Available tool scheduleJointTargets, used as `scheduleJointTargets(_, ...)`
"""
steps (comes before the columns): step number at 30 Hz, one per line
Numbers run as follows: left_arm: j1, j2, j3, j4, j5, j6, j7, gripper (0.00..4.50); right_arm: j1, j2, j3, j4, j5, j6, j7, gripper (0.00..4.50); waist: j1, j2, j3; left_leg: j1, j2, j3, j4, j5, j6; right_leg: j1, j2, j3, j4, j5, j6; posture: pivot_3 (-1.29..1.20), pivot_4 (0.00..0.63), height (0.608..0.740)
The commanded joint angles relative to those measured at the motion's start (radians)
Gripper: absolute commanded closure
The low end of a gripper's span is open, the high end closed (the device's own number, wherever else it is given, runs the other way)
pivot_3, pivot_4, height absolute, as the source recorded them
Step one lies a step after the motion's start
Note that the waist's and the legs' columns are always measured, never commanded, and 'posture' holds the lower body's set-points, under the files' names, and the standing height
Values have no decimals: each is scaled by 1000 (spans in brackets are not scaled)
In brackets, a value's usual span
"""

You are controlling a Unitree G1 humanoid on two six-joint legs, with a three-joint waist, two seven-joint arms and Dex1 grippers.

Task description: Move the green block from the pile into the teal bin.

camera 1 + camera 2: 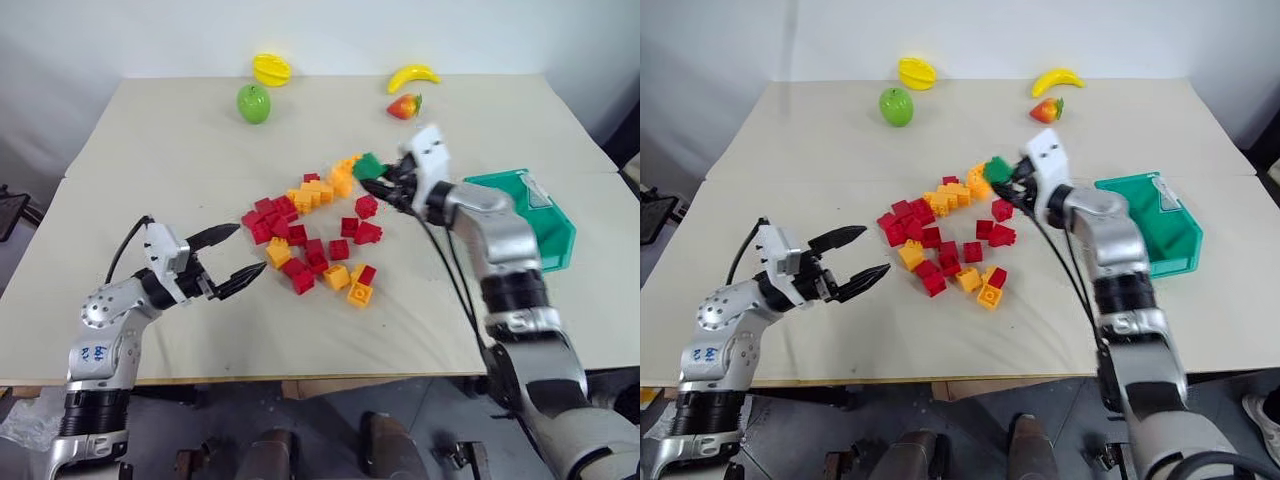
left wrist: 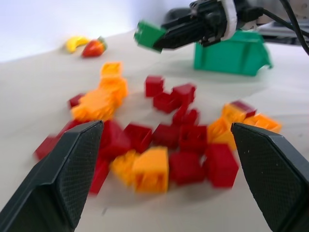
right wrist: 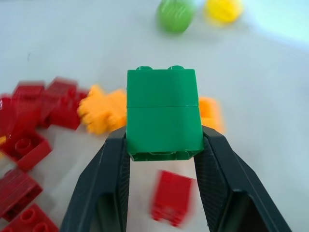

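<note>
I see my right gripper [image 3: 161, 145] pinching the green block [image 3: 163, 116] between both fingers, lifted clear of the table [image 1: 150, 150] above the pile [image 1: 315, 235] at its 1 o'clock edge. The teal bin [image 1: 535, 225] sits at 3 o'clock of the pile, well apart. My left gripper [image 1: 232, 258] hangs spread wide at the pile's 8 o'clock, holding nothing

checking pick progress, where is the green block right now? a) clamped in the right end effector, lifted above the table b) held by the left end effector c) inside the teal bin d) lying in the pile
a: the green block sits clamped between the two black fingers of the right end effector, raised above the pile and not yet over the teal bin, while the left end effector is open and holds nothing.
</note>
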Motion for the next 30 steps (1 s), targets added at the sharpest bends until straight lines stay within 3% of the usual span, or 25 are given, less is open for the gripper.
scheduleJointTargets(1,-58,-22,-35,-5,-12,-5,-23,0,98,-98,-175,-207,74,24,-55,3046,11,0,0,0,0,0,0,0,0,0,0,0,0,0,0,0,150,740)
scheduleJointTargets(6,-124,-56,-80,28,3,-5,-38,0,317,-290,-361,-308,91,123,-83,3046,31,0,0,0,-1,1,0,0,1,2,0,0,-3,0,0,0,150,740)
scheduleJointTargets(13,-178,-73,-111,100,24,-22,-70,0,447,-364,-400,-250,134,184,-57,3046,17,0,0,2,2,9,0,0,2,3,1,1,-4,0,1,0,150,740)
scheduleJointTargets(19,-177,-42,-85,115,26,-18,-62,0,463,-421,-404,-195,145,74,20,1034,26,0,0,2,1,8,1,0,2,3,0,1,-4,1,1,0,150,740)
scheduleJointTargets(22,-132,21,-57,124,54,-12,-45,0,489,-421,-458,-183,211,-77,139,31,27,0,0,1,1,6,1,0,2,3,0,0,-4,1,1,0,150,740)
scheduleJointTargets(26,-40,101,-14,113,91,-45,-35,0,643,-388,-471,-340,410,-157,439,8,27,0,0,2,2,6,0,0,2,3,1,0,-6,1,1,0,150,740)
scheduleJointTargets(30,61,142,29,74,116,-72,-9,0,806,-418,-400,-478,465,-98,543,8,30,0,0,2,7,5,1,-1,2,6,1,0,-8,1,3,0,150,740)
